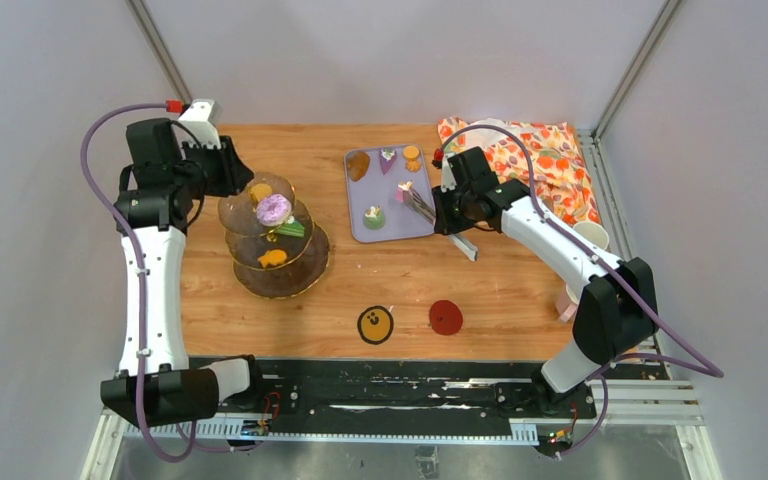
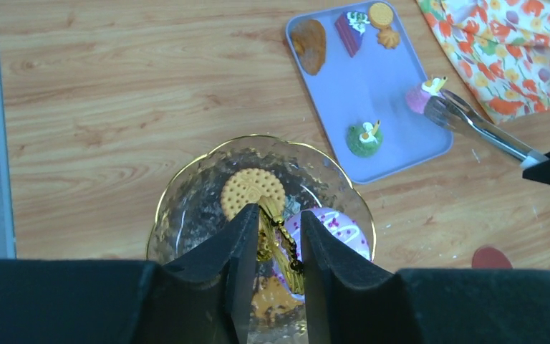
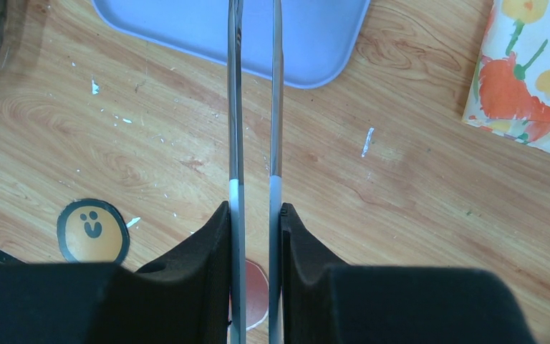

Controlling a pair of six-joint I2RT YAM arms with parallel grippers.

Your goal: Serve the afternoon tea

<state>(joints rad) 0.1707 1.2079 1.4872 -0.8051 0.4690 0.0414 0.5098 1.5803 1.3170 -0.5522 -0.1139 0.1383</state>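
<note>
The three-tier glass stand (image 1: 305,270) stands at the left, holding a biscuit (image 2: 252,190), a purple donut (image 1: 274,209), a green cake (image 1: 291,228) and an orange biscuit (image 1: 272,258). My left gripper (image 2: 273,211) is above it, fingers part open on either side of its gold handle (image 2: 281,240). My right gripper (image 3: 255,208) is shut on the metal tongs (image 3: 235,107). The tongs' tips touch a pink pastry (image 2: 421,97) on the lilac tray (image 1: 405,225). The tray also holds a green cake (image 2: 364,139), a brown pastry (image 2: 309,44), a red cake (image 2: 348,30) and orange biscuits (image 2: 382,14).
A floral cloth (image 1: 545,160) lies at the back right. A white mug (image 1: 592,235) and a pink mug (image 1: 567,303), partly behind the right arm, stand at the right edge. A yellow smiley sticker (image 1: 375,324) and a red sticker (image 1: 446,317) lie near the front.
</note>
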